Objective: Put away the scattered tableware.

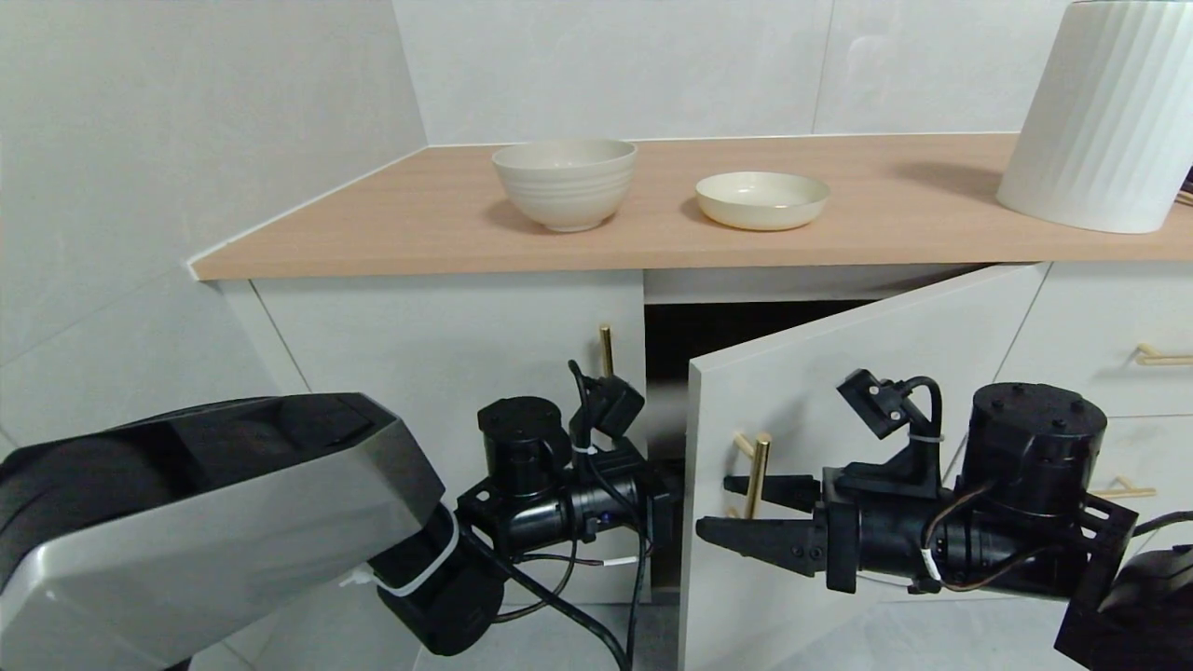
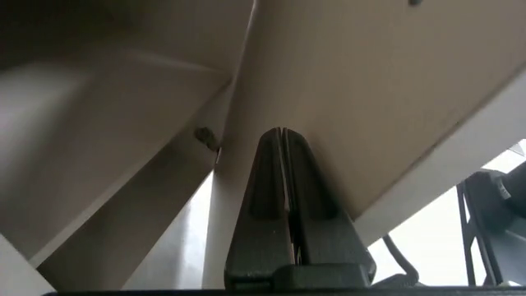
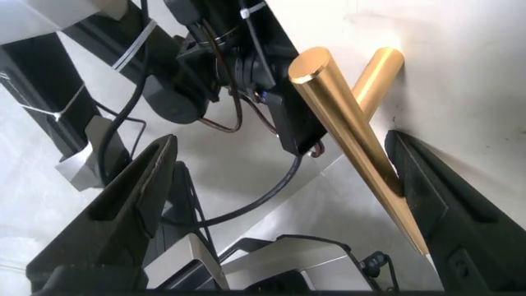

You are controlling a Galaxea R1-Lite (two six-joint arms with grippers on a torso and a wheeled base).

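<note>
Right pincer (image 1: 713, 506) is spread wide around the gold handle (image 3: 353, 140) of the half-open cabinet door (image 1: 839, 373), not clamped on it. Left pincer (image 2: 282, 136) is squeezed together, empty, right by that door's edge. Bowl (image 1: 565, 182) and small dish (image 1: 762, 198) sit on the tabletop (image 1: 419, 224), well above both.

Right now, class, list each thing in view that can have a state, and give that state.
Right cabinet door: partly open.
Left cabinet door: shut.
Bowl: upright.
Dish: upright, empty.
Left gripper: jaws shut.
Right gripper: jaws open around the door handle.
</note>
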